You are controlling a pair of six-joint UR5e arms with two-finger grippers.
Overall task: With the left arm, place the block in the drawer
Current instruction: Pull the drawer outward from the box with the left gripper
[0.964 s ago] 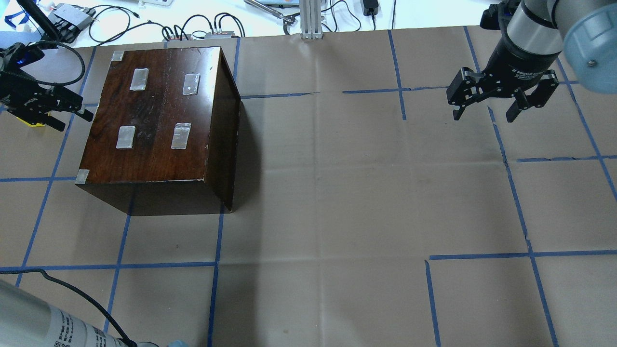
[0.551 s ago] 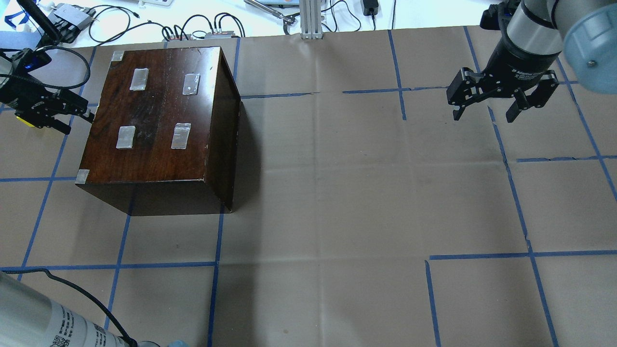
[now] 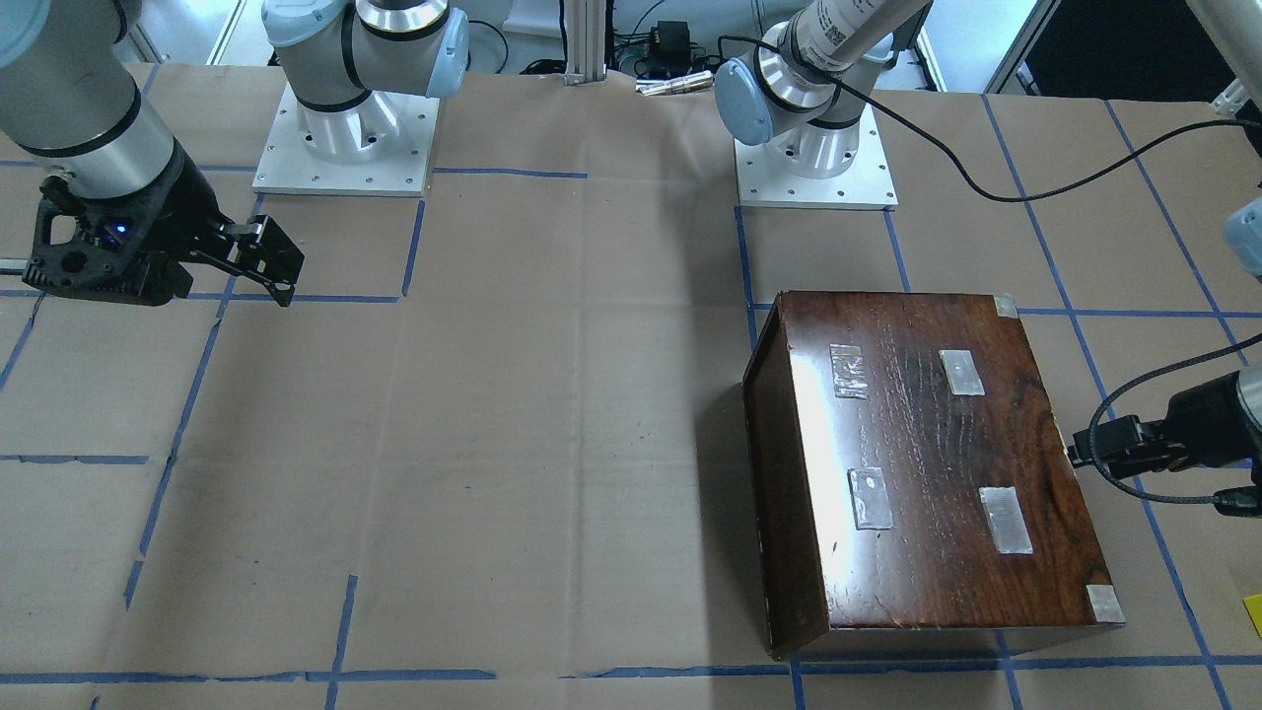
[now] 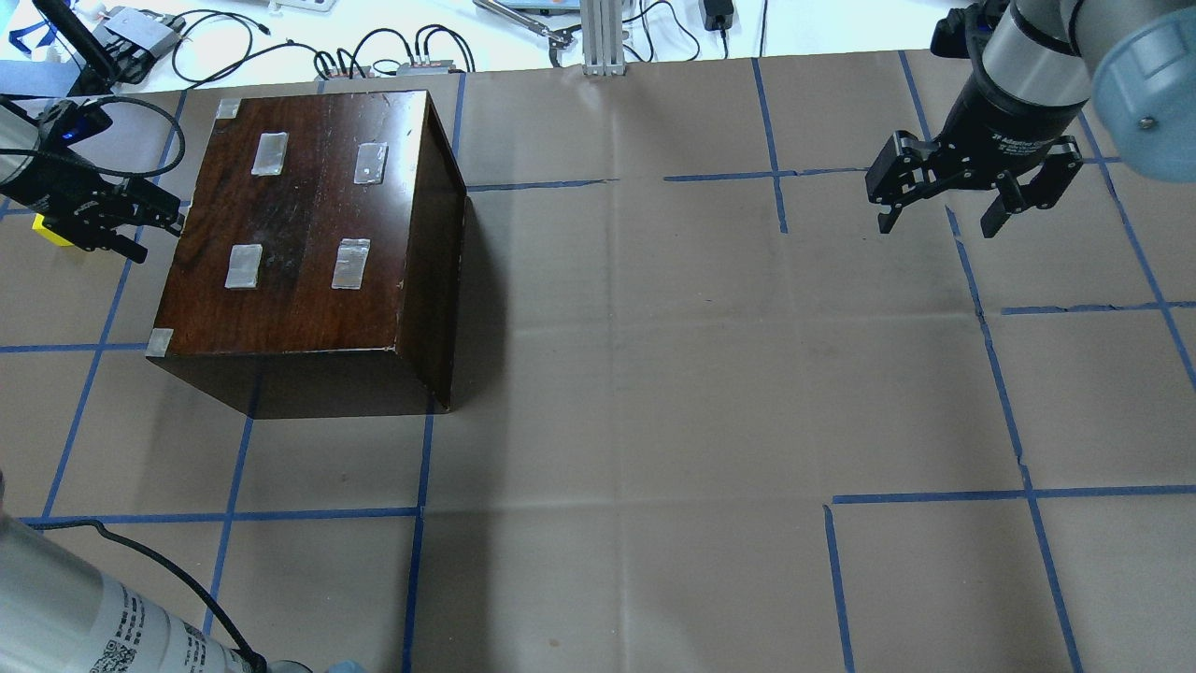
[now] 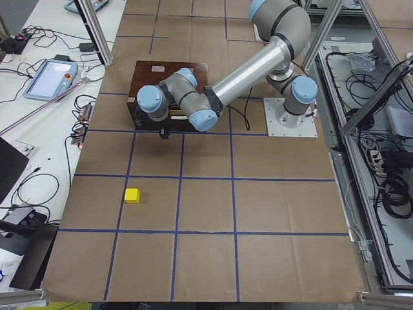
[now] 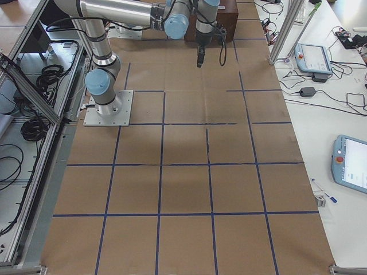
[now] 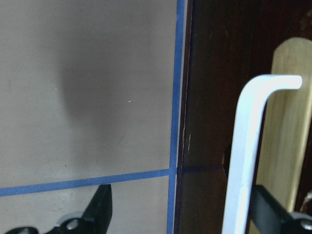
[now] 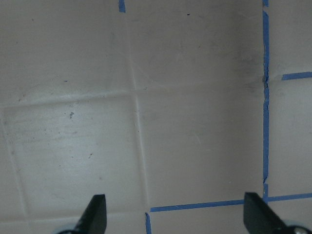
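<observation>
Block (image 5: 132, 195): loose on the counter (image 4: 654, 374), out in front of the cabinet's (image 4: 299, 215) drawer side and well apart from it. Nobody has it!
Drawer (image 7: 287, 112): only a pale-wood strip of its front shows, and nothing sticks out of the cabinet from overhead. I judge it not yet pulled out.
Left arm (image 5: 245, 68): at the cabinet's drawer face, jaws spread apart and empty, with the white handle (image 7: 246, 146) between them.
Right arm (image 4: 1028, 65): far from the cabinet, jaws apart, holding nothing.
Done: nothing that shows.
Left to do: open the drawer, fetch the block, drop it in.
</observation>
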